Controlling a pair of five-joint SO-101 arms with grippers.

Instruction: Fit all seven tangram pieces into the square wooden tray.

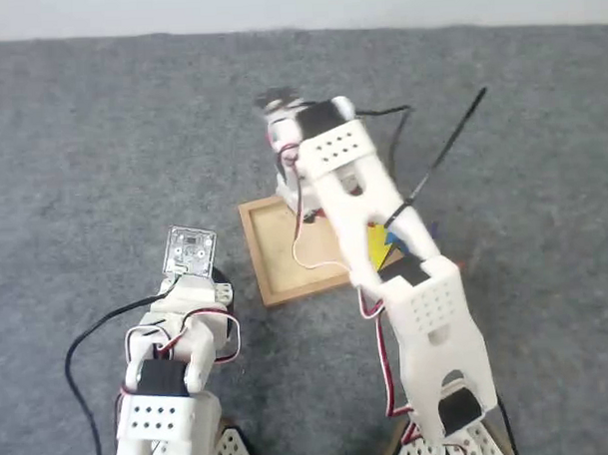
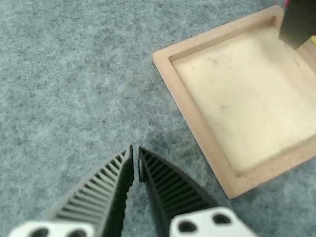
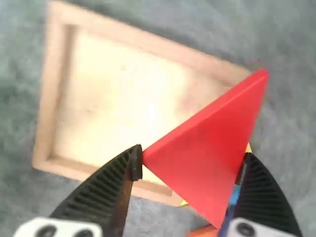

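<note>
Seen from above, the right arm [image 1: 383, 210] stretches from the lower right of the frame across the square wooden tray [image 1: 254, 251] at centre and hides much of it. The left arm [image 1: 178, 342] sits folded at lower left, short of the tray on the grey mat [image 1: 91, 145], and a yellow piece [image 1: 383, 247] peeks out beneath the right arm at the tray's right-hand side. From the left wrist, the left gripper [image 2: 136, 151] hangs over bare mat at bottom centre with its toothed jaws slightly open and empty, seemingly parked out of its partner's way. The tray fills the upper right, its floor bare of pieces. From the right wrist, the right gripper [image 3: 190, 159] clamps a red triangle [image 3: 212, 128] between its jaws at lower right, one corner reaching toward the upper right of the frame, apparently carried in to go down as the first piece. The tray, at upper left, holds nothing. Slivers of the yellow piece, a blue piece [image 3: 234, 194] and an orange piece [image 3: 205, 230] show under the triangle, apparently outside the rim.
</note>
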